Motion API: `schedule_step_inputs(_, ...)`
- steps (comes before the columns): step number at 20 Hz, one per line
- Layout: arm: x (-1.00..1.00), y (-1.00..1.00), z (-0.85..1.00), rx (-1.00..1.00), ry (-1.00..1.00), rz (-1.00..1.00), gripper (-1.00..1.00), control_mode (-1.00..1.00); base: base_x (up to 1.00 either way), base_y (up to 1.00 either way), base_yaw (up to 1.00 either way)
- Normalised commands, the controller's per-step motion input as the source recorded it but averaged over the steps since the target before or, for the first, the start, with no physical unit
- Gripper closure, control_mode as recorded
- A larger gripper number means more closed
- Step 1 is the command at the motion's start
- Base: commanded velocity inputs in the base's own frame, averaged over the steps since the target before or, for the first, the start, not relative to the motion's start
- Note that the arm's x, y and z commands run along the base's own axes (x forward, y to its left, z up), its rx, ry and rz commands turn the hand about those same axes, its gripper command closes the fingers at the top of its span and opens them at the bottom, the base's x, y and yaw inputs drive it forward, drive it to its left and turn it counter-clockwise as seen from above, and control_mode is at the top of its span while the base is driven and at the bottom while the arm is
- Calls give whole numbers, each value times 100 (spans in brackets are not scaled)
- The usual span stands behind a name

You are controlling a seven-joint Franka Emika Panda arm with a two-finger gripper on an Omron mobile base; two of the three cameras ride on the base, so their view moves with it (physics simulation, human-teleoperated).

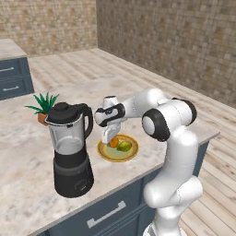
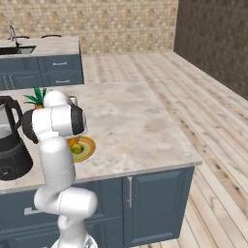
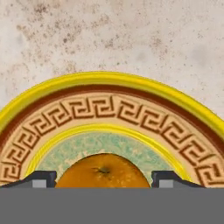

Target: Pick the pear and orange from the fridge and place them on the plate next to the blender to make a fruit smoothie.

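My gripper hangs low over the plate, a yellow-rimmed dish with a key pattern, on the counter right of the blender. The orange sits between my two fingertips, touching both, and my gripper is shut on it just above the plate's green middle. The orange lies beside the yellow-green pear, which rests on the plate. In the right base view my arm covers most of the plate; the pear peeks out. The fridge is out of view.
A potted plant stands behind the blender. The marble counter ends close to my base, with dark blue drawers below. A sink lies on the far counter. Wooden floor stretches to the right.
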Motion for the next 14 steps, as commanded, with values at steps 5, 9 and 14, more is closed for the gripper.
schedule_step_inputs(5,10,12,-39,-6,0,11,-100,-100,0,0,0)
schedule_step_inputs(9,-11,1,-11,-5,0,7,-100,-100,0,0,0)
schedule_step_inputs(14,-18,-7,3,-1,0,4,-100,-100,0,0,0)
